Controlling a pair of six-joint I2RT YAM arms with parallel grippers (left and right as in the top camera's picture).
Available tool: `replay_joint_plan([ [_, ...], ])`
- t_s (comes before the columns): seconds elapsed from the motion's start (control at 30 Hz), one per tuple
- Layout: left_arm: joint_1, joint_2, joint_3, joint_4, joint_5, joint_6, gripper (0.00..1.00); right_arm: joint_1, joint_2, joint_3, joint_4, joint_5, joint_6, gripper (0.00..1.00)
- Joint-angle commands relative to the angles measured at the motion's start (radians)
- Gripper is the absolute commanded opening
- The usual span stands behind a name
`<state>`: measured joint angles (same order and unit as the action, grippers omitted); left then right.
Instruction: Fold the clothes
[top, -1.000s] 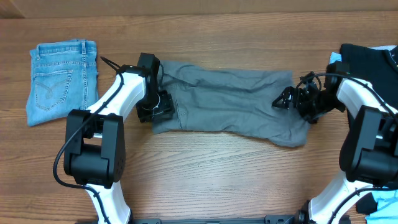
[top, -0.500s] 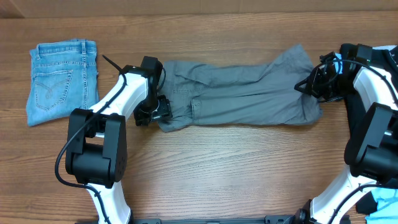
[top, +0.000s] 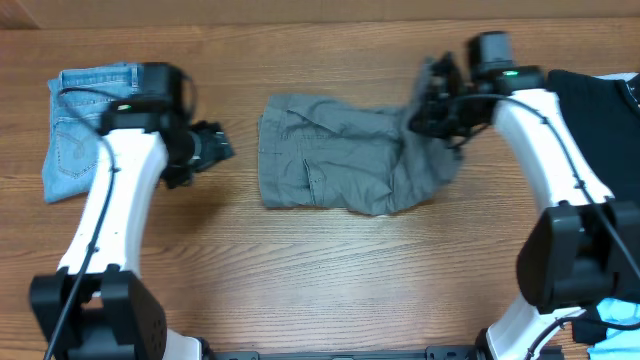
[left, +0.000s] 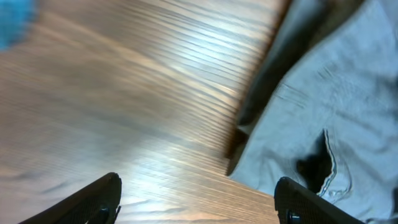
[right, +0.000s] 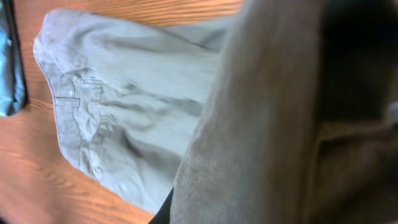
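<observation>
**Item:** grey shorts (top: 330, 165), lying mid-table. The waistband end is resting flat toward the left, and the other end is rising off the wood at the right gripper (top: 437, 100).

**Right gripper:** appearing to be pinching that raised end. Its wrist view is showing mostly cloth, so the fingers are hidden.

**Left gripper** (top: 205, 150): hanging just left of the shorts and apart from them, fingers (left: 102, 199) spread wide and gripping nothing.

**Surroundings:** jeans (top: 85, 130) lying folded at far left, a black shirt (top: 600, 110) at far right, and the wooden table (top: 320, 280) beneath.

**Risks, as judged:**
- Nothing is pinning the waistband, so carrying the raised end across may be dragging the whole garment instead of folding it.
- Thin cloth is bunching under the grip, which may be leaving a creased or skewed fold.
- A shallow pinch may be slipping mid-carry.
</observation>
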<state>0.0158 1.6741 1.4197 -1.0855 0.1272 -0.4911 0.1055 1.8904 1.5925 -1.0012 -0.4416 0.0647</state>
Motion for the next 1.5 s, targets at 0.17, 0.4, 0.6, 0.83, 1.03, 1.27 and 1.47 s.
replay_joint_plan([
  [0.17,0.086,-0.027,0.015,-0.051,0.053,0.045,0.82,0.418,0.014,0.017,0.251,0.21,0.15,0.04],
  [0.4,0.086,-0.027,0.015,-0.059,0.064,0.096,0.82,0.58,0.19,0.017,0.37,0.172,0.179,0.58],
  [0.6,0.086,-0.027,0.015,-0.055,0.064,0.103,0.82,0.584,0.191,0.017,0.605,-0.234,0.167,1.0],
  [0.83,0.086,-0.027,0.015,-0.055,0.065,0.111,0.82,0.567,0.18,0.019,0.646,-0.446,0.164,1.0],
  [1.03,0.086,-0.027,0.015,-0.055,0.065,0.134,0.83,0.464,0.158,0.019,0.874,-0.748,0.234,1.0],
  [1.27,0.086,-0.027,0.015,-0.052,0.111,0.156,0.82,0.302,0.158,0.019,0.88,-0.802,0.318,1.0],
  [1.47,0.086,-0.031,0.016,-0.055,0.161,0.192,0.82,0.297,0.158,0.019,0.672,-0.587,0.322,1.0],
])
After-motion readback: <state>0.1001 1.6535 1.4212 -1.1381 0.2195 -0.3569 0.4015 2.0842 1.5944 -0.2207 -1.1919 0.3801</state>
